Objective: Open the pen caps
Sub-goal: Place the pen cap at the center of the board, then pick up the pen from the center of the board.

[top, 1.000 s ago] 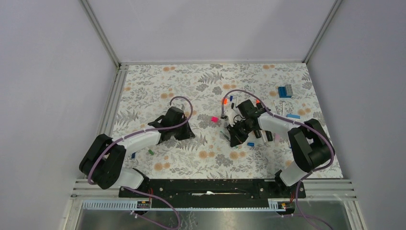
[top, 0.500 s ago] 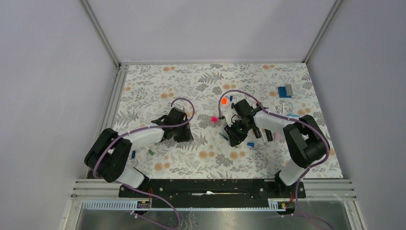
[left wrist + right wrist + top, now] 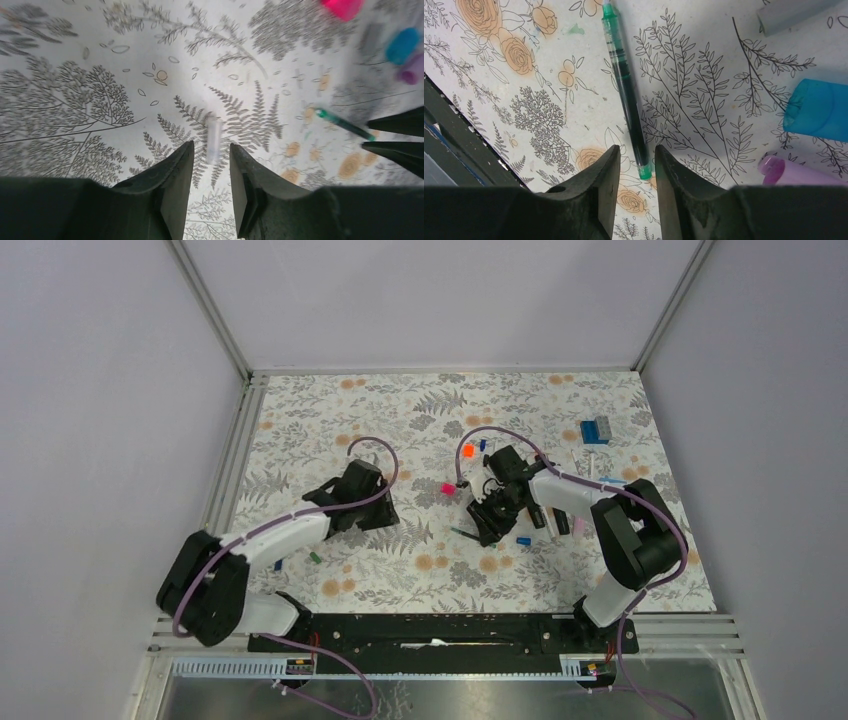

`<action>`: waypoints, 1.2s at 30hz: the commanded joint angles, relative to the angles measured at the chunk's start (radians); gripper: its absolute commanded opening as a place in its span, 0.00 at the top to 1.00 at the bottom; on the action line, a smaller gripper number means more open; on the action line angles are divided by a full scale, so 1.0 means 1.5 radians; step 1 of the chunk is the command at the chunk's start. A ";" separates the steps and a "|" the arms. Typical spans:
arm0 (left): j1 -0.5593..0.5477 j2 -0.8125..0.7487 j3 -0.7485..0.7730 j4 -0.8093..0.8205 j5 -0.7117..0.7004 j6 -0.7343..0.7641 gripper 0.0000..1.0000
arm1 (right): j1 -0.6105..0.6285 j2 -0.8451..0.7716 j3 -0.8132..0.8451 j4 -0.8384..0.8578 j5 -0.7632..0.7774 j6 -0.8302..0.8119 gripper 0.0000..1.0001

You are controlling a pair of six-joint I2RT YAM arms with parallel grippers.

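A floral tablecloth (image 3: 330, 410), printed with grey ferns and orange blooms, covers the whole work surface. Near its far right corner a blue rectangular block (image 3: 589, 433) lies touching a blue-and-grey block (image 3: 604, 426). Plain pale walls (image 3: 440, 300) close in the back and both sides, met at the corners by slanting aluminium posts (image 3: 208, 305). An aluminium rail (image 3: 232, 460) runs along the cloth's left edge. At the near edge sits a black mounting bar (image 3: 430, 630), with a white slotted cable duct (image 3: 230, 667) and a metal sheet (image 3: 450, 695) in front of it.
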 commanded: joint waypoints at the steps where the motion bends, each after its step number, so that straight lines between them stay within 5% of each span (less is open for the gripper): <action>1: 0.001 -0.124 0.028 -0.008 -0.076 0.013 0.60 | 0.005 -0.017 0.027 -0.028 0.001 -0.007 0.59; 8: 0.002 -0.282 -0.009 -0.061 -0.197 -0.004 0.49 | 0.000 -0.064 0.039 -0.048 -0.037 -0.021 0.44; 15: 0.007 -0.380 -0.068 -0.138 -0.300 -0.091 0.01 | -0.008 -0.104 0.034 -0.051 -0.073 -0.029 0.36; 24: 0.058 -0.328 -0.070 -0.239 -0.317 -0.150 0.01 | -0.018 -0.130 0.032 -0.055 -0.106 -0.043 0.35; 36: 0.229 -0.227 -0.097 -0.232 -0.292 -0.157 0.02 | -0.054 -0.142 0.026 -0.054 -0.118 -0.050 0.33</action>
